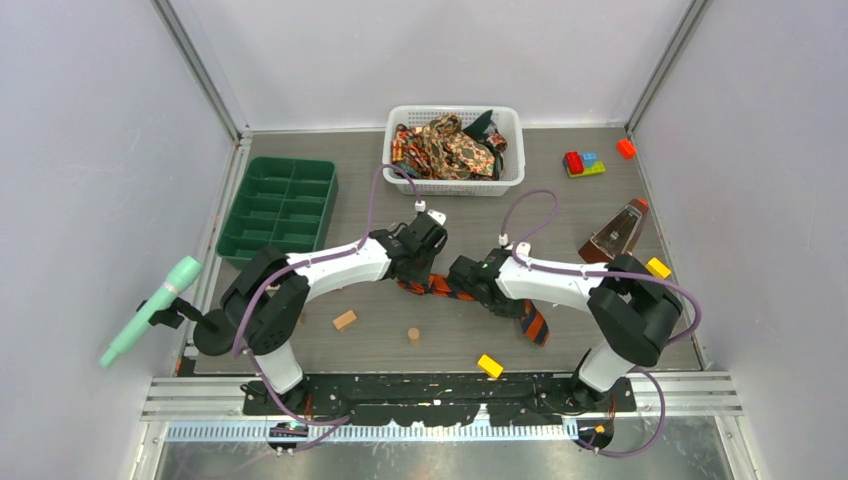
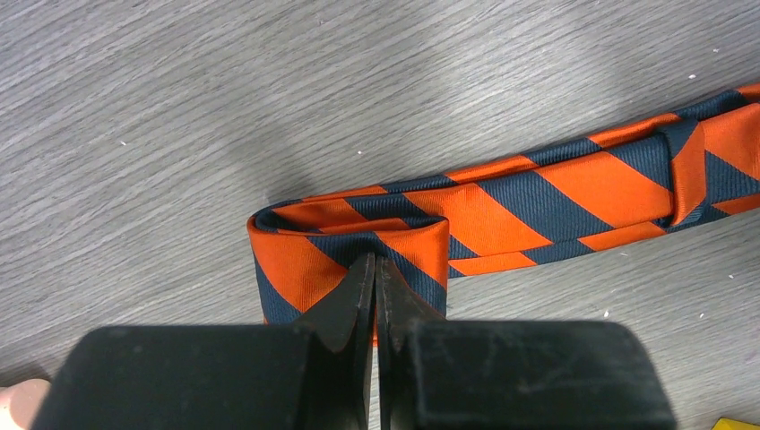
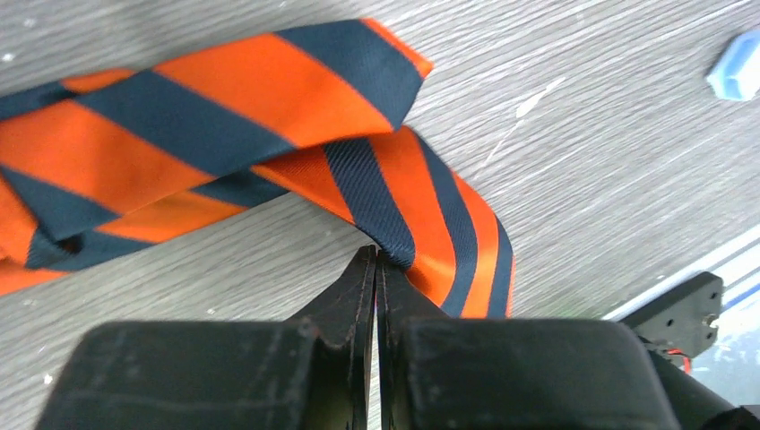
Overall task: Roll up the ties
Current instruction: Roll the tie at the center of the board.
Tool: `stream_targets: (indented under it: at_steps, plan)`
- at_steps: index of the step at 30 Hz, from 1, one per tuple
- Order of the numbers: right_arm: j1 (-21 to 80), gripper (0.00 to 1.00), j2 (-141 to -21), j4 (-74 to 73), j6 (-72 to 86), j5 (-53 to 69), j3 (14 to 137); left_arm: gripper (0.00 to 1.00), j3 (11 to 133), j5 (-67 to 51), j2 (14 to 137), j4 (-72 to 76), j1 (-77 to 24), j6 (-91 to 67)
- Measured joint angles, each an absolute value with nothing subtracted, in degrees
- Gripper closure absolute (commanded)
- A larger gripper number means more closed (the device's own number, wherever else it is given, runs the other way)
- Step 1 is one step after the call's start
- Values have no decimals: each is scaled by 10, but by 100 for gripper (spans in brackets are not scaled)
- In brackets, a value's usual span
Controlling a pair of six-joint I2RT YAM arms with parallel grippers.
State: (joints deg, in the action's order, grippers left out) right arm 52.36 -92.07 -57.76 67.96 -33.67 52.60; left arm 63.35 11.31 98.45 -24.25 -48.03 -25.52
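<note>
On the table (image 2: 179, 107), left gripper (image 2: 375, 269) and right gripper (image 3: 376, 260) pinch the striped tie (image 2: 502, 202). Rolling looks barely begun; roll its folded end next.

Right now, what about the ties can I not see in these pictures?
Left wrist view: the left gripper, shut on the striped tie, hides how much cloth it pinches; the right edge cuts the tie.
Right wrist view: the right gripper does the same; the left edge cuts the tie.
Top view: arms cover parts of the tie; ties in the basket are too tangled to count.
</note>
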Motion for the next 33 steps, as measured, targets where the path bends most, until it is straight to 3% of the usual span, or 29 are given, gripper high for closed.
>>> stream_targets:
  at_steps: [24, 33]
  plan:
    - [377, 83, -923, -615, 584, -404, 583, 98, 634, 113, 988, -238, -480, -255]
    - [377, 75, -823, -501, 511, -291, 580, 93, 634, 113, 988, -238, -480, -255]
